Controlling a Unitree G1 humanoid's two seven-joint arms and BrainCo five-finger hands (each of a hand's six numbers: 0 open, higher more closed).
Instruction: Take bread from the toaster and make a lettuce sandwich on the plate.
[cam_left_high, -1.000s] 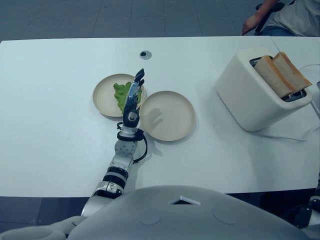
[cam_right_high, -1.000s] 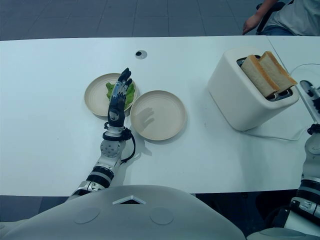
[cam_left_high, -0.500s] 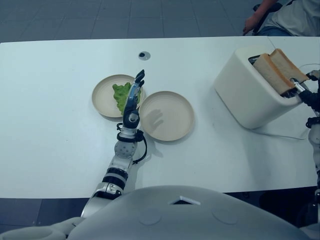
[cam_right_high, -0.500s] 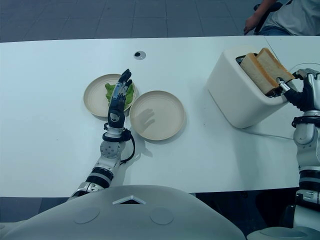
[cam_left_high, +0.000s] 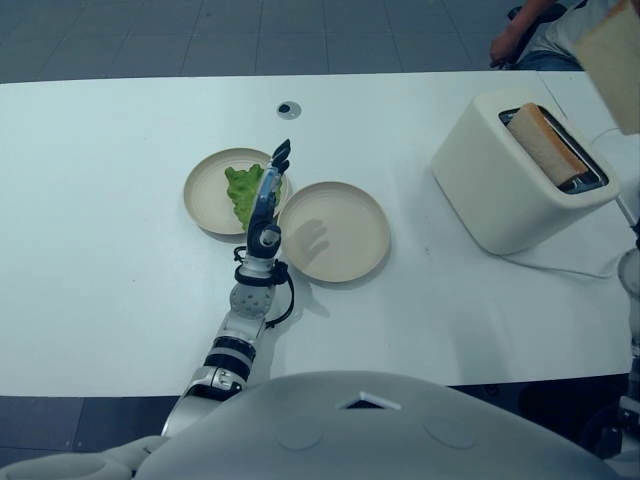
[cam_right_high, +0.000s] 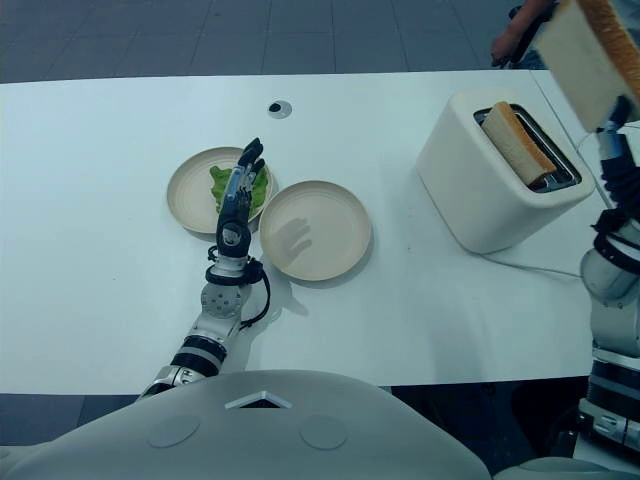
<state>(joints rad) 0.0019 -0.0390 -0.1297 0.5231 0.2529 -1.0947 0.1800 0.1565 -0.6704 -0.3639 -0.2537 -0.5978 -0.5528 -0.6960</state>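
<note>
The fingers of my right hand (cam_right_high: 620, 170) were clamped on the bottom of a bread slice (cam_right_high: 590, 50). I held the slice high in the air, tilted, directly above those fingers and clear of everything else. Down and to the left of the fingers sat the toaster (cam_right_high: 480, 190) on the white counter (cam_right_high: 100, 250). A second slice (cam_right_high: 515, 140) stood in one of its slots, leaning a little.

The fingers of my left hand (cam_left_high: 266, 200) were straight and spread slightly, holding nothing. They pointed up and away from me, with the hand standing edge-on above the counter. Just to the right of those fingers lay the empty plate (cam_left_high: 335, 232). Just to their left, and partly behind them, lay the lettuce plate (cam_left_high: 205, 190) with the lettuce (cam_left_high: 240, 192) resting on it. The fingers overlapped the leaf's right edge from where I looked, and I could not tell whether they touched it. The two plates sat rim to rim below the fingers, touching or very nearly so. Beyond the fingertips, a small round fitting (cam_left_high: 290, 108) was set into the counter. The toaster stood well apart, off to the right of both plates.
</note>
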